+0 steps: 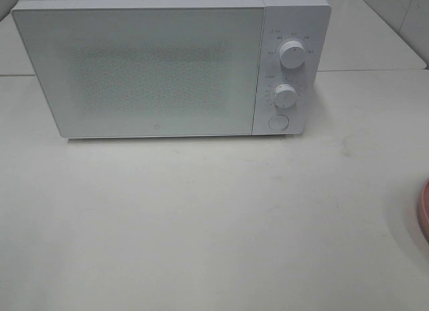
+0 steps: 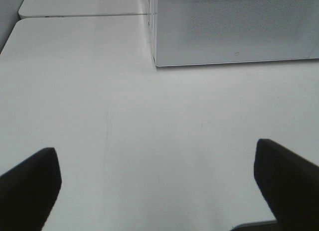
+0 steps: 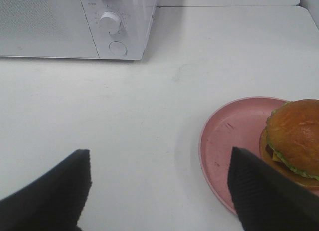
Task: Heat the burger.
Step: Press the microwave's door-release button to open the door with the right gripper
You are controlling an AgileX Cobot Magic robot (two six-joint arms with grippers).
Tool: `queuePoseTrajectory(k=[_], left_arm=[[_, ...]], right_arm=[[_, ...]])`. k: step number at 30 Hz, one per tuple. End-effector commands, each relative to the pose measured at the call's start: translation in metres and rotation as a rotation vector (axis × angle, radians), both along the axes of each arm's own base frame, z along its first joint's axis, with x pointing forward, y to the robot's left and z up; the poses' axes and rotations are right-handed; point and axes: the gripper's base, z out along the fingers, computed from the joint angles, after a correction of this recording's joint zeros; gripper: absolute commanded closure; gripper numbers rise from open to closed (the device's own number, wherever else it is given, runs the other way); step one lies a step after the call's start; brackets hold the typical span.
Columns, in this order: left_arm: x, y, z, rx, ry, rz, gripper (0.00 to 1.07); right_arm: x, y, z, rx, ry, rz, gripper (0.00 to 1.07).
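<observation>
Pink plate (image 3: 224, 141) carries the burger (image 3: 295, 136) toward the right edge of the surface (image 1: 201, 224), well apart from the shut microwave (image 1: 171, 66) at the back. Both arms' jaws stand apart, empty. The door (image 1: 137, 70) likely needs swinging fully clear before any lift.

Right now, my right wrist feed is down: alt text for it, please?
A burger sits on a pink plate on the white table, partly out of frame. The open right gripper hangs above the table, holding nothing. Beyond stands a white microwave, door shut.
</observation>
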Motion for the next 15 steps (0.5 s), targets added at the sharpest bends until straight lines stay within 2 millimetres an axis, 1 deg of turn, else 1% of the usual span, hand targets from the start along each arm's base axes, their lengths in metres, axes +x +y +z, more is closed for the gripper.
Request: queuePoseTrajectory(k=[1,15], left_arm=[[-0.0007,-0.0001,-0.0001,-0.004,-0.003,0.001,0.09],[-0.0007,-0.0001,-0.0001,-0.004,-0.003,0.001,0.09]], right_arm=[[-0.0038,-0.0004,-0.0010,0.010,-0.025,-0.005,0.32],[-0.0038,-0.0004,-0.0010,0.010,-0.025,-0.005,0.32]])
